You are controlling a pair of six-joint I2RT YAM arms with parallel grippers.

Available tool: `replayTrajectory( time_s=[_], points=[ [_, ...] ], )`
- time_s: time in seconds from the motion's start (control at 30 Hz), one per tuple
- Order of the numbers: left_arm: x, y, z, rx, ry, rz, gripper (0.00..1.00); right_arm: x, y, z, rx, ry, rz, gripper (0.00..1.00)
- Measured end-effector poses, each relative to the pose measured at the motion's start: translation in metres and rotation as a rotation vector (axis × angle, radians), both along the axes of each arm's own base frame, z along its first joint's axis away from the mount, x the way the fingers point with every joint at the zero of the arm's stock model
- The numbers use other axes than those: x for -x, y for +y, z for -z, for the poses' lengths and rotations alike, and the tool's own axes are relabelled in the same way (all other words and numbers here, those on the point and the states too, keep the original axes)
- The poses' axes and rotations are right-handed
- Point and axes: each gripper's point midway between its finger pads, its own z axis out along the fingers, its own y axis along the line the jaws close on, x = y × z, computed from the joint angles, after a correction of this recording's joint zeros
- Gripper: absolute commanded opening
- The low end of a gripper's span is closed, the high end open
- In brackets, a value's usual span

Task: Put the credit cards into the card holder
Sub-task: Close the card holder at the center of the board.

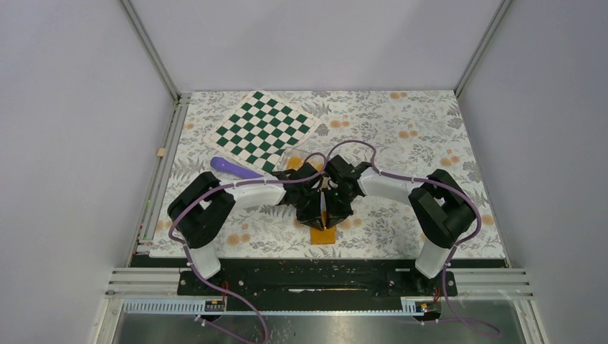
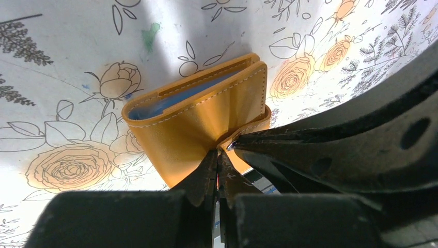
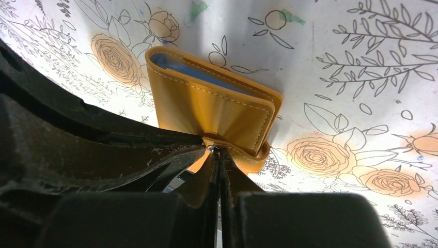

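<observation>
The orange card holder point(image 1: 324, 233) lies on the floral tablecloth near the front middle, partly under both grippers. In the left wrist view the card holder point(image 2: 206, 113) is half unfolded, with its light-blue inside showing at the top. My left gripper point(image 2: 218, 156) is shut on the edge of its near flap. In the right wrist view the card holder point(image 3: 217, 111) shows the same, and my right gripper point(image 3: 219, 153) is shut on the lower flap by the metal snap. The two grippers point(image 1: 315, 208) point(image 1: 334, 206) meet tip to tip. No credit card shows clearly.
A green-and-white chessboard mat point(image 1: 262, 129) lies at the back left. A purple stick-like object point(image 1: 236, 168) lies in front of it. A small clear-and-orange item point(image 1: 291, 163) sits behind the left gripper. Metal frame rails run along the table's left and front edges.
</observation>
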Motion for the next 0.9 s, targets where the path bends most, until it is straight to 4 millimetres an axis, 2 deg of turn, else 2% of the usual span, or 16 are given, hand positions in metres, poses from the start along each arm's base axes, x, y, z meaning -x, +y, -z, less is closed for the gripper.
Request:
replayTrajectory(
  time_s=[0.27,0.43,0.5,0.57,0.7,0.8,0.9],
  points=[
    [0.000,0.000,0.000,-0.002,0.009,-0.015,0.00,0.002,-0.001,0.003,0.040,-0.026,-0.004,0.02],
    [0.000,0.000,-0.002,0.024,-0.014,-0.020,0.19,0.000,0.002,-0.005,0.013,-0.085,-0.014,0.11],
    [-0.002,-0.001,-0.005,0.048,-0.046,-0.024,0.26,0.000,0.003,-0.007,0.012,-0.111,-0.024,0.20],
    [-0.002,0.002,-0.011,0.063,-0.081,-0.028,0.29,0.001,0.002,-0.009,0.018,-0.134,-0.038,0.28],
    [-0.011,0.006,-0.041,0.159,-0.178,-0.056,0.35,0.001,0.001,-0.025,0.005,-0.172,-0.043,0.44],
    [-0.024,0.010,-0.076,0.295,-0.277,-0.112,0.41,-0.009,-0.003,-0.050,-0.050,-0.225,-0.008,0.58],
    [-0.039,0.023,-0.104,0.429,-0.370,-0.183,0.53,-0.026,-0.011,-0.078,-0.128,-0.275,0.066,0.73]
  ],
)
